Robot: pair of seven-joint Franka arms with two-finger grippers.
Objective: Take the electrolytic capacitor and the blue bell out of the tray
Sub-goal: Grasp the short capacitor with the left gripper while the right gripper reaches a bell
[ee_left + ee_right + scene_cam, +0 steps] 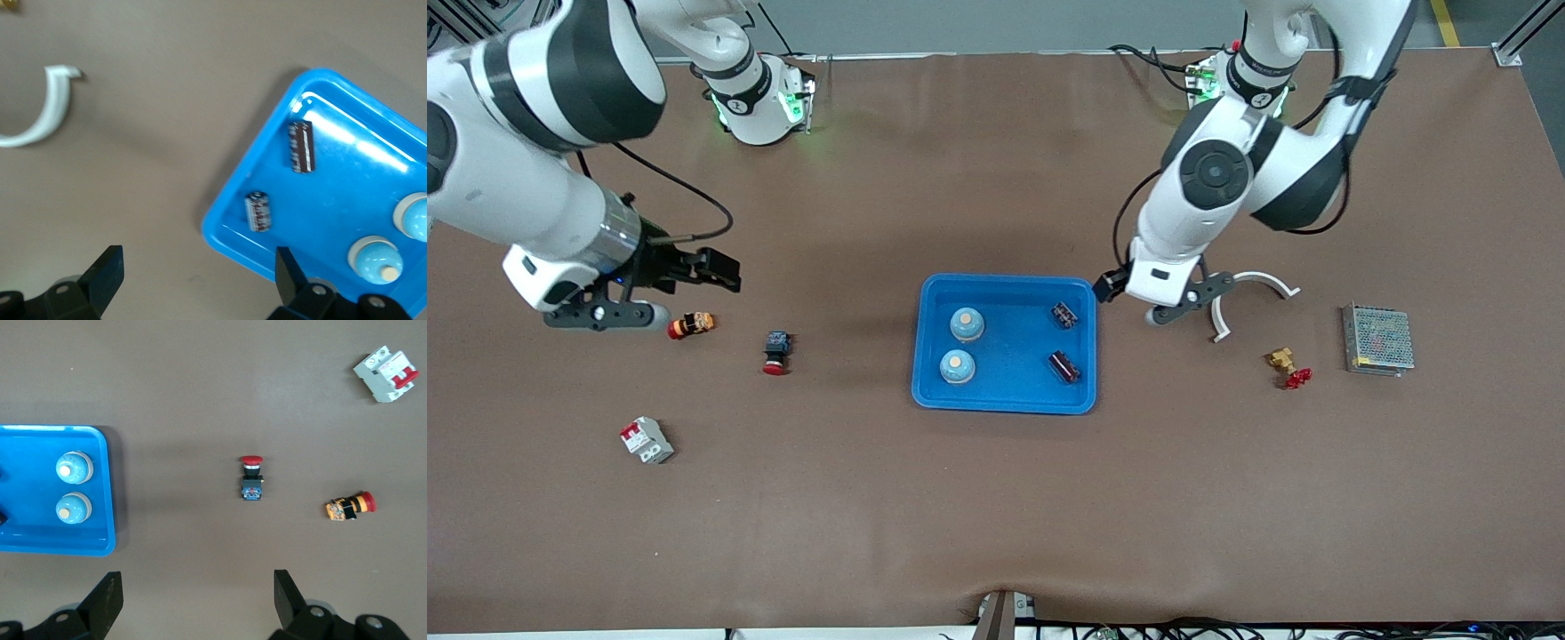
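Observation:
A blue tray (pixel 1003 405) sits mid-table. In it stand two light-blue dome bells (pixel 967 324) (pixel 957 366) on the side toward the right arm's end. Two dark cylindrical capacitors (pixel 1064 315) (pixel 1064 366) lie on the side toward the left arm's end. My left gripper (pixel 1172 307) hangs open and empty over the bare table beside the tray's corner. Its wrist view shows the capacitors (pixel 300 146) (pixel 257 211) and the bells (pixel 375 259). My right gripper (pixel 609 313) is open and empty over the table at the right arm's end, well away from the tray (pixel 110 487).
Near the right gripper lie an orange-and-red part (pixel 690 324), a red push button (pixel 775 352) and a white circuit breaker (pixel 647 439). Toward the left arm's end are a white curved clip (pixel 1249 298), a brass-and-red fitting (pixel 1288 366) and a metal mesh box (pixel 1378 338).

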